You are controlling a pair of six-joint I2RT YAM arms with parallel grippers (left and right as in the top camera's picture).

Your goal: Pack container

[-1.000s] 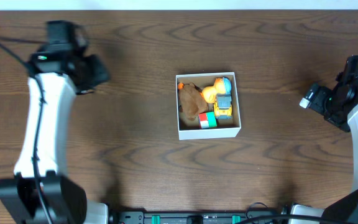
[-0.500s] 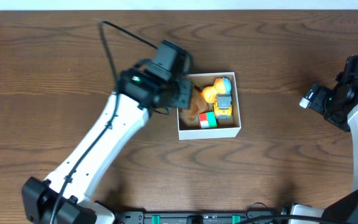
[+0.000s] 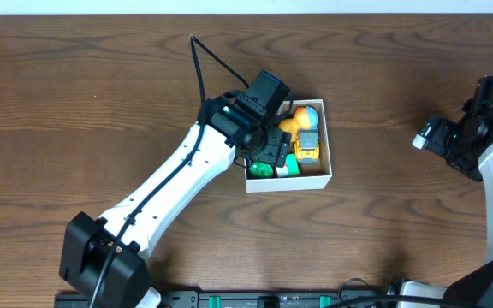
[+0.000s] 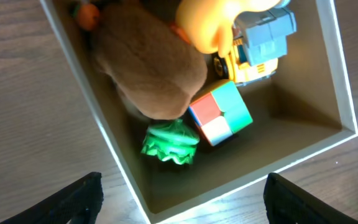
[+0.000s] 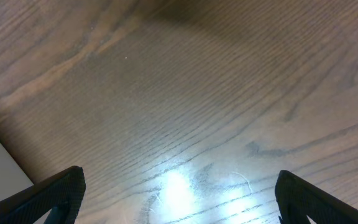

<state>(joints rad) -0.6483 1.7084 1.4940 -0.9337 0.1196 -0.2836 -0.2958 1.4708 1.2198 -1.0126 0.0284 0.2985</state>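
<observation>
- Since the box (image 3: pixel 302 181) sits mid-way across the table (image 3: pixel 383 51) and is crowded w/ toys, the step in hand looks like a clean release. I'd lift straight up so nothing drags out over the wall.
- Inside, the green toy (image 4: pixel 168 143) lies free in the front-left corner. It touches the plush (image 4: pixel 151 68) and sits just beside the cube (image 4: pixel 220 112). The truck (image 4: pixel 257 46) & yellow toy (image 4: pixel 219 18) fill the far side.
- Left gripper (image 4: pixel 185 202) hangs right over that corner, jaws spread wide w/ nothing between them. Its fingers touch no toy, as far as I can see.
- I'd hold it wide on the way up, esp. near the plush, which bulges high.
- Right gripper (image 5: pixel 179 199) is well apart, by the table's right edge. It's also spread wide & empty, w/ only bare table under it.
</observation>
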